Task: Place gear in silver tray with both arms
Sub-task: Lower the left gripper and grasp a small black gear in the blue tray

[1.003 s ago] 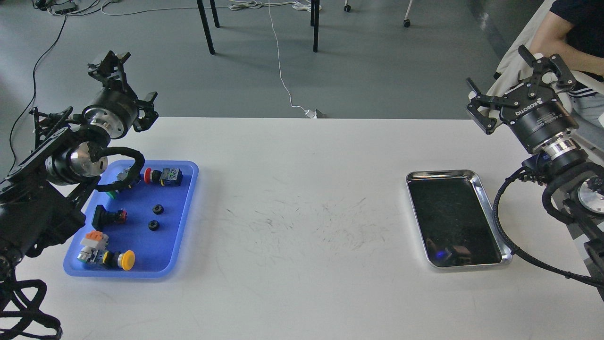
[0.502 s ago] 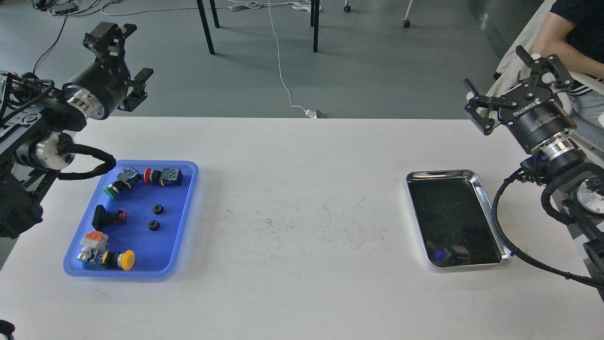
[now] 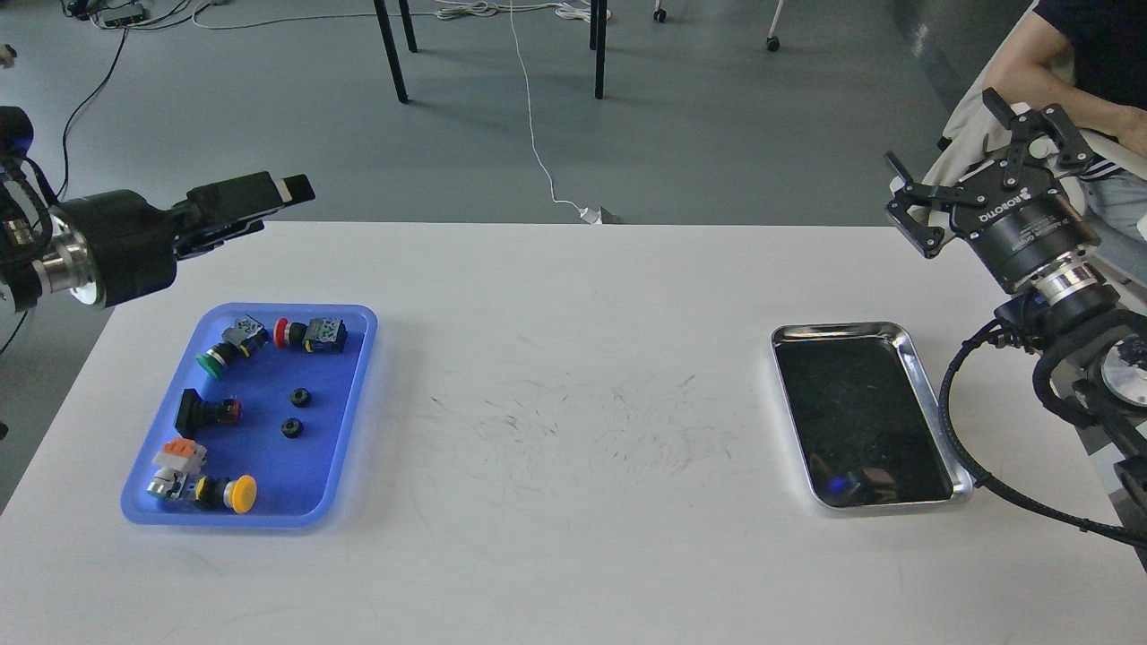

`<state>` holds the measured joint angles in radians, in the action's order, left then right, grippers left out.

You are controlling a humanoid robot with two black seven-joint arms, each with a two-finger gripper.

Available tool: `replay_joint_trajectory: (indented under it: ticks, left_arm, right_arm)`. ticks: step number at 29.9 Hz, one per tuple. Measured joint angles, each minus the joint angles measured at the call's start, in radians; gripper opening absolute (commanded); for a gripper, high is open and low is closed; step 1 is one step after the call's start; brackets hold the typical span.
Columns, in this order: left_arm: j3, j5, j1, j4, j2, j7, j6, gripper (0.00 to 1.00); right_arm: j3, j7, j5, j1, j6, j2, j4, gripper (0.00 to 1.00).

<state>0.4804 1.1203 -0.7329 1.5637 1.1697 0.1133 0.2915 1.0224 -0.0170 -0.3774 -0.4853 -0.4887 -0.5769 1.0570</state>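
Note:
Two small black gears [image 3: 300, 397] [image 3: 291, 428] lie in the blue plastic tray [image 3: 269, 470] at the table's left. The silver tray [image 3: 838, 331] lies at the right, its dark floor bare. My left gripper [image 3: 278, 208] hangs above the table's far left edge, behind the blue tray, pointing right; its fingers look apart and it holds nothing. My right gripper [image 3: 941, 130], marked ROBOTIQ, is open and empty, raised behind and to the right of the silver tray.
The blue tray also holds several push-button switches: green [image 3: 212, 360], red [image 3: 309, 334], yellow [image 3: 235, 493], black [image 3: 202, 412]. A seated person [image 3: 1075, 54] is at the far right, close behind my right gripper. Table legs and cables are on the floor beyond.
My left arm has swung out to the left and turned, so its gripper now points right, side-on, higher than before. The right gripper has barely moved. The gears have not moved.

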Motion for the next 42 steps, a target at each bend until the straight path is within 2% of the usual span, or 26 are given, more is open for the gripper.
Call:
replay_joint_trajectory:
  ticks: [7, 14, 22, 29, 39, 42]
  left_arm:
    - [-0.144, 0.283, 0.006, -0.002, -0.024, -0.005, -0.103, 0.98]
    - [-0.211, 0.523, 0.058, -0.085, -0.128, -0.056, -0.216, 0.95]
    - [-0.215, 0.684, 0.148, -0.194, -0.236, -0.063, -0.238, 0.87]
    - [-0.213, 0.722, 0.165, -0.29, -0.309, -0.058, -0.255, 0.81]
    - [-0.216, 0.75, 0.179, -0.357, -0.335, -0.048, -0.257, 0.57]
    - [-0.216, 0.755, 0.189, -0.362, -0.335, -0.046, -0.257, 0.54]
  right_arm:
    - [-0.005, 0.0, 0.004, 0.0, 0.0, 0.0, -0.003, 0.99]
    - [-0.007, 0.0, 0.006, 0.0, 0.0, 0.001, -0.004, 0.99]
    - [-0.005, 0.0, 0.006, 0.007, 0.0, -0.002, 0.0, 0.99]
    - [-0.004, 0.001, 0.007, 0.007, 0.0, -0.003, 0.0, 0.99]
    - [-0.005, 0.001, 0.008, 0.011, 0.0, -0.003, -0.001, 0.99]
    - [-0.005, 0.001, 0.008, 0.012, 0.0, -0.003, -0.001, 0.99]
